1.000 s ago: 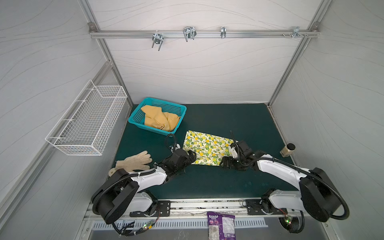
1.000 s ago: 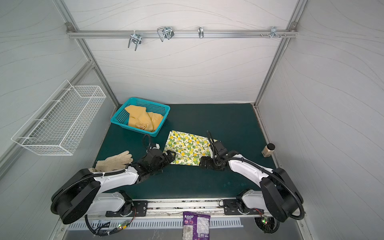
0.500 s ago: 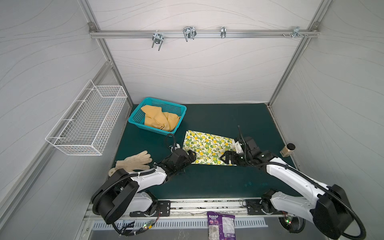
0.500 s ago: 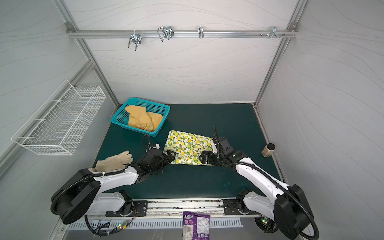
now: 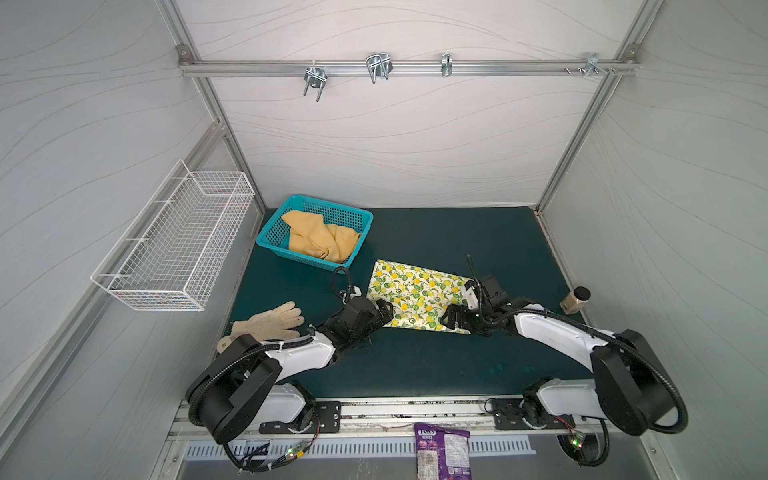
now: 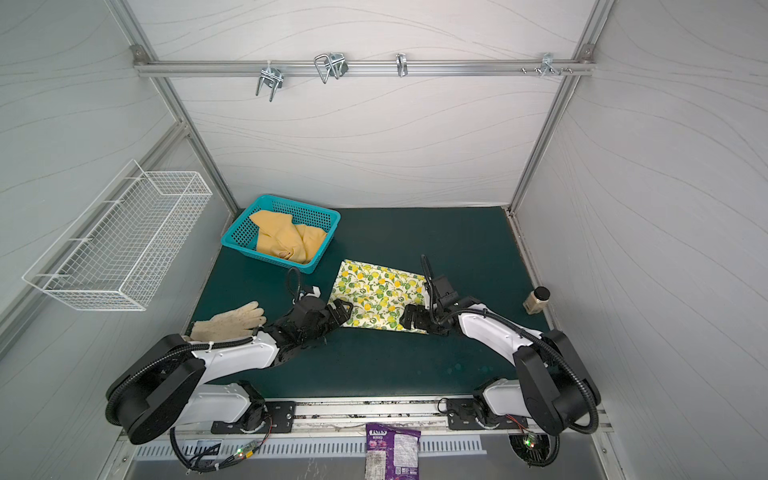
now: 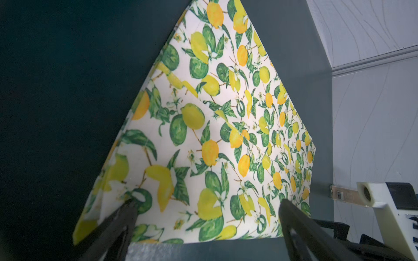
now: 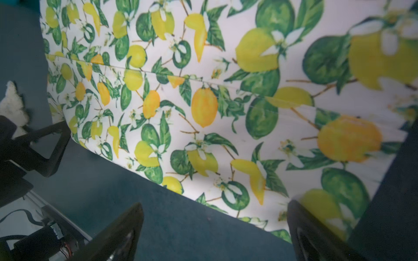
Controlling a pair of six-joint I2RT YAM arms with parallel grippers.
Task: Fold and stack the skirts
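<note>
Your right arm's elbow has swung back in from half a second ago, while the right gripper (image 5: 452, 321) has barely budged from the near right corner of the lemon skirt (image 5: 415, 296). Your left arm hasn't budged at all.

The lemon skirt is lying flat on the green mat (image 5: 436, 365), roughly mid-table. The left gripper (image 5: 384, 309) is at its near left corner. In the left wrist view that gripper (image 7: 207, 203) has its jaws spread wide with both fingertips over the near edge of the cloth, pinching nothing. You can see a seam or fold line running across the print.

Same story on the right wrist view: the right gripper (image 8: 214, 208) has its jaws wide apart, one finger over the skirt's edge and the other over bare mat. No cloth is caught between them.

The mustard skirt (image 5: 322, 239) is crumpled up in the teal basket (image 5: 332, 205) at the far left, well apart from both grippers.

Other stuff around: a knit glove (image 5: 270, 322) near left beside your left arm, a small bottle (image 5: 575, 299) by the right wall, a wire basket (image 5: 174, 245) hung on the left wall, and a purple snack packet (image 5: 442, 449) on the near ledge.
</note>
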